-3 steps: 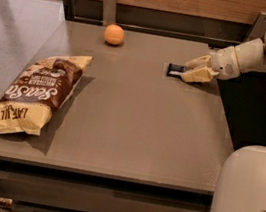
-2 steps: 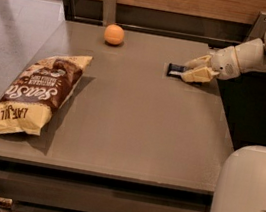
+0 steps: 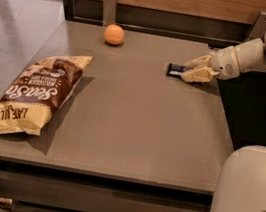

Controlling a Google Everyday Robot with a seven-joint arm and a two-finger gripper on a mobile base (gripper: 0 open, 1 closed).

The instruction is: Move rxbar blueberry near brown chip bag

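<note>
Pincer (image 3: 191, 70) is held low over the bench (image 3: 134, 128), close to its right edge. The rxbar blueberry (image 3: 174, 70) is seen flat at the pincer's tip; whether it is pinched cannot be told. The brown chip bag (image 3: 36, 94) is laid well left and nearer, by the left edge. Bare grey benchtop is left between. An orange (image 3: 114, 34) is set left, farther back.

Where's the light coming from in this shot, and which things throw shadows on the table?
Camera view: overexposed glare top left; the brown chip bag shadows the table on its right, the orange underneath, the gripper at the rxbar blueberry a small one.
</note>
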